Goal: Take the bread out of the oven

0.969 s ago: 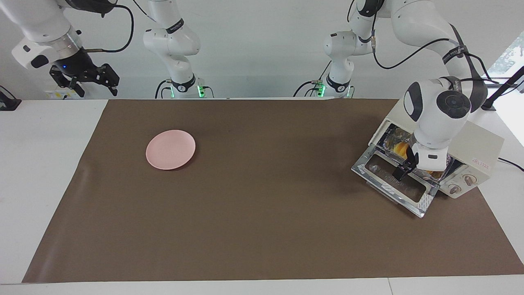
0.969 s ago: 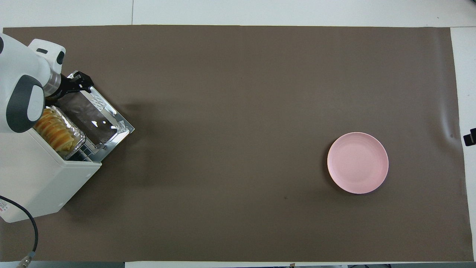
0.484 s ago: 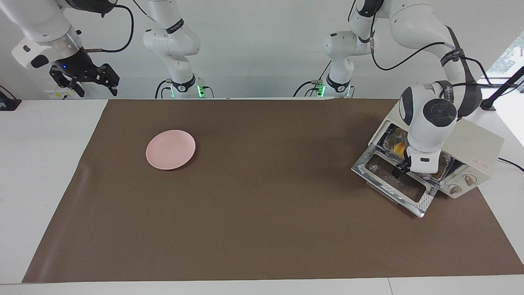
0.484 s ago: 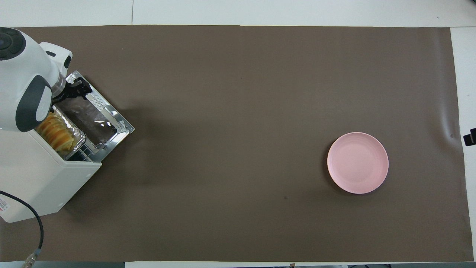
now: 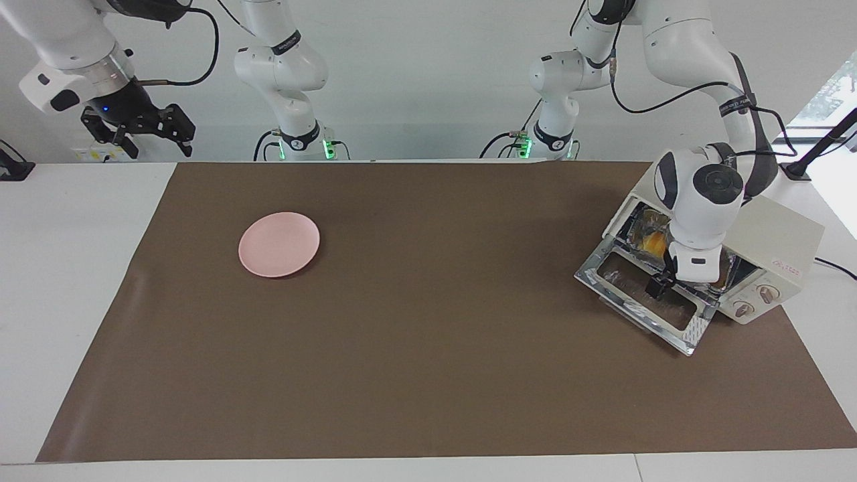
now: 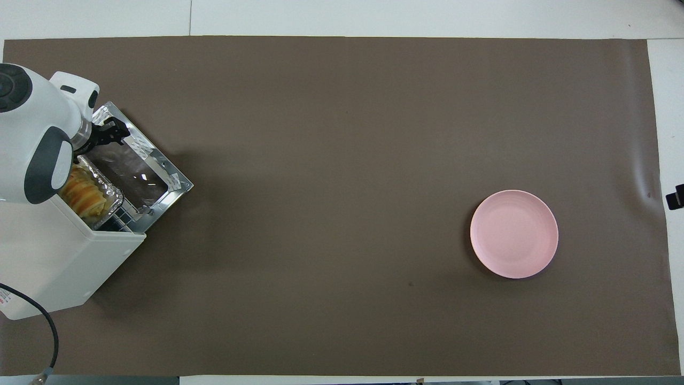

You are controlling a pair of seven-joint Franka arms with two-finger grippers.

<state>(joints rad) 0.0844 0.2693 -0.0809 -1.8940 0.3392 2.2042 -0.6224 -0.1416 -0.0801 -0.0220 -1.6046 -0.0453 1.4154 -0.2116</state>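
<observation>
Crinkled silver foil is the risk here: the foil tray (image 6: 101, 184) sits on the wire rack inside the open toaster oven (image 6: 59, 262), and the golden, ridged bread (image 6: 83, 193) lies in it, just inside the mouth. The oven stands at the left arm's end of the brown mat (image 5: 428, 375), its glass door (image 5: 646, 298) folded down flat in front of it.

The left gripper (image 5: 655, 286) hangs low over that lowered door, close to the tray's front edge. Its fingers are parted, and it seems to hold nothing, though the arm's wrist hides much of the oven mouth.

From this position several things could go wrong. A pinch on the thin foil lip could bend or tear it, tipping the loaf onto the door. A reach aimed too low could press on the door glass or catch the rack. Dragging the tray might also shift the light oven itself on the mat. A squeeze too firm would likely crush the soft loaf.

The right gripper (image 5: 144, 127) waits with its fingers spread, raised off the mat at the right arm's end of the table, and the pink plate (image 5: 278, 244) lies well apart from the oven.
</observation>
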